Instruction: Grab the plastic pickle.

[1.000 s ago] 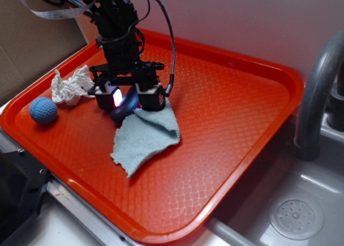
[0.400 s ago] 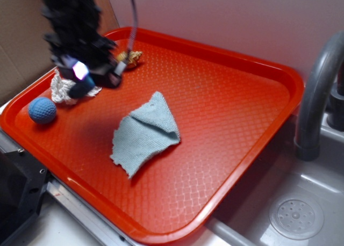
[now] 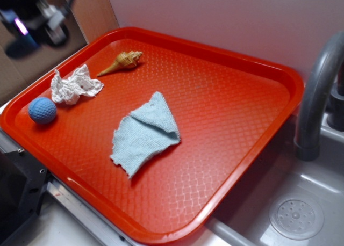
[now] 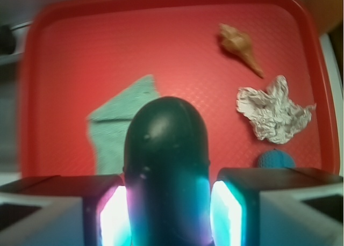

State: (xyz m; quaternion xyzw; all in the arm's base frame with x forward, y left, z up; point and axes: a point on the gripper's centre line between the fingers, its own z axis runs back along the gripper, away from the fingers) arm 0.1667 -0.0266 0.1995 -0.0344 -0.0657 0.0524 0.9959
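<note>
Between the two lit pads of the hand, per wrist view, sat the plastic pickle: dark, smooth, rounded end pointing out, pads pressed to both its sides. Hand closed on it, grip looked firm. In exterior view hand was blurred at far upper left, off the tray edge & well above it; dark blob under the purple glow there was prob. the pickle, too smeared to be sure.

Change vs 1 s ago: hand was then down at the cloth's top corner w/ pickle at its tips. At 0.4 s ago it was up over the crumpled paper, pickle in grip. Now higher & further left, clear of the tray.

Left on the red tray, unmoved: grey-blue cloth mid-tray, white crumpled paper, blue dimpled ball near left rim, tan seashell toward the back. Surface under the cloth corner bare where pickle had lain.

Judgement: grab done, lift done. Only risk left is slip, since pickle is smooth & round and pads hold it by friction alone.
</note>
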